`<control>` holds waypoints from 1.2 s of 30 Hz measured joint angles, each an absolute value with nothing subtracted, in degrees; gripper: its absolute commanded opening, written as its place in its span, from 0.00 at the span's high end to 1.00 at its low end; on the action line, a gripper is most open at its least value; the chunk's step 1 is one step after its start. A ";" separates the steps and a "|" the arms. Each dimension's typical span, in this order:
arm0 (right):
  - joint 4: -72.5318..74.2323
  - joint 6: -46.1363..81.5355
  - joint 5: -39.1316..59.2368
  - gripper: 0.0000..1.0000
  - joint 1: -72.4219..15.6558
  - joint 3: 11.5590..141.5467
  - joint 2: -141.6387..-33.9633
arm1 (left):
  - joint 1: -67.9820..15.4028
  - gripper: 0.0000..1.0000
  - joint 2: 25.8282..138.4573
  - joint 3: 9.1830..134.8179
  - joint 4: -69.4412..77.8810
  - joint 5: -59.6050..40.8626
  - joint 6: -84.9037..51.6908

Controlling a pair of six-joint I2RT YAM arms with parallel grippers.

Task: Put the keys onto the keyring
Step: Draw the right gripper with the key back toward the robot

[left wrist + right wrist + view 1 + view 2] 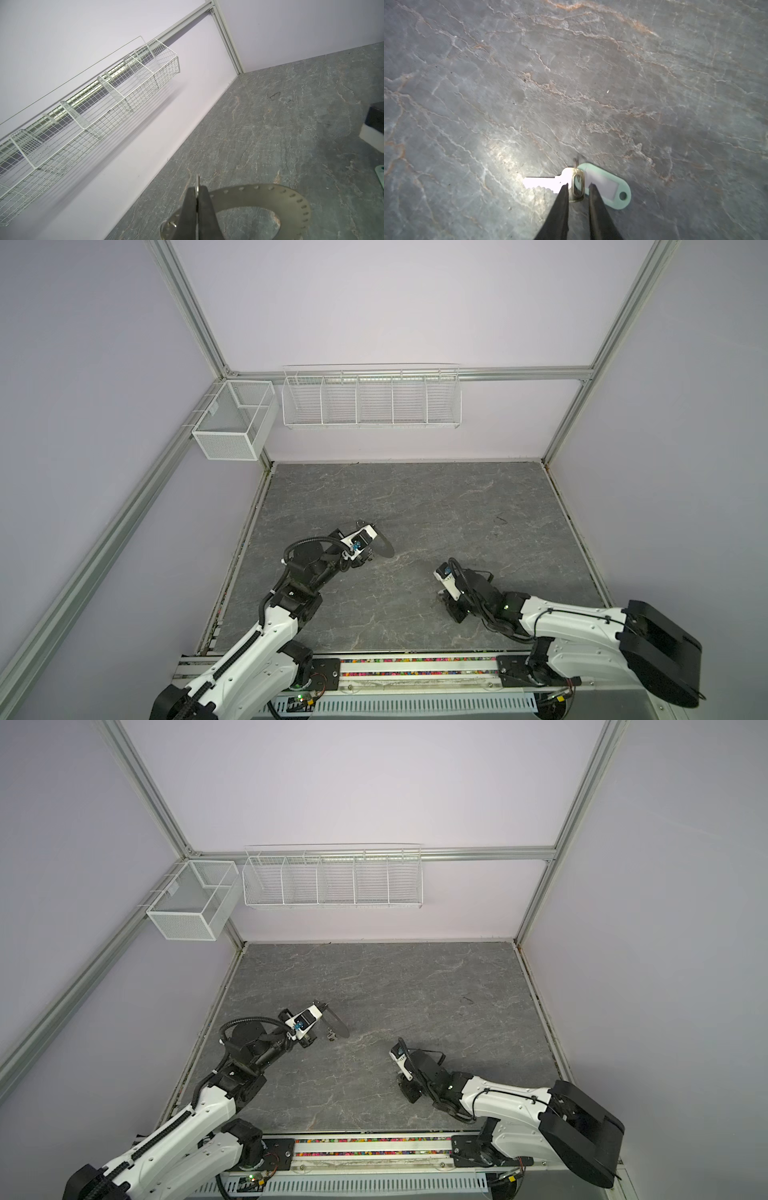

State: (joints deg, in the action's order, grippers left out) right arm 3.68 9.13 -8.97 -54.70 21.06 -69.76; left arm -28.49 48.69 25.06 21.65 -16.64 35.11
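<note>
Right gripper (578, 187): we are straddling loop of key (542, 182) beside pale tag (604, 187) on table (571, 83), jaws apart, nothing gripped yet. Left gripper (197, 190): we are clamping keyring (291, 199) tilted above table, likely presenting it for threading.

No legible txt (key tag (606, 187) incl.)

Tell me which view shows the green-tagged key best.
Right wrist view: the key and its pale green tag lie close up at the right pincer. Both top views: the arm hides it. Left wrist view: only a pale green sliver at the edge, possibly the tag.
</note>
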 measured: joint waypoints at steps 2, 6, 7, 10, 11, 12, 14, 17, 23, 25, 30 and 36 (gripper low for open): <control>3.97 8.91 -8.97 0.79 -54.74 21.30 -71.55 | -28.49 1.00 48.69 25.06 21.65 -16.78 35.09; 5.23 8.73 -9.04 0.79 -54.76 21.80 -73.34 | -28.49 1.00 48.66 25.06 21.63 -16.80 34.96; 5.41 8.71 -9.04 0.79 -54.74 21.80 -73.36 | -28.49 1.00 48.66 25.06 21.61 -16.80 34.96; 5.50 8.64 -9.04 0.80 -54.74 21.80 -73.41 | -28.49 1.00 48.69 25.06 21.61 -16.80 34.96; 5.50 8.54 -9.04 0.80 -54.74 21.80 -73.43 | -28.49 1.00 48.69 25.06 21.61 -16.80 34.96; 5.52 8.51 -9.04 0.79 -54.74 21.80 -73.43 | -28.49 1.00 48.69 25.06 21.61 -16.80 34.96; 5.56 8.51 -9.08 0.79 -54.74 21.80 -73.43 | -28.49 1.00 48.71 25.06 21.61 -16.82 34.96; 5.80 8.40 -9.47 0.78 -54.76 21.80 -73.34 | -28.49 1.00 48.90 25.08 21.61 -16.84 34.96; 6.00 7.57 -9.65 0.78 -54.76 21.80 -72.97 | -28.49 1.00 49.67 25.17 21.63 -16.99 34.96; 6.13 7.35 -9.63 0.78 -54.74 21.80 -72.97 | -28.49 1.00 49.84 25.17 21.63 -16.99 34.96; 6.63 7.03 -9.63 0.79 -54.76 22.04 -74.37 | -28.49 1.00 49.89 25.17 21.63 -16.99 34.96; 7.60 6.81 -9.63 0.81 -54.74 23.09 -76.05 | -28.49 1.00 49.89 25.17 21.63 -16.97 34.96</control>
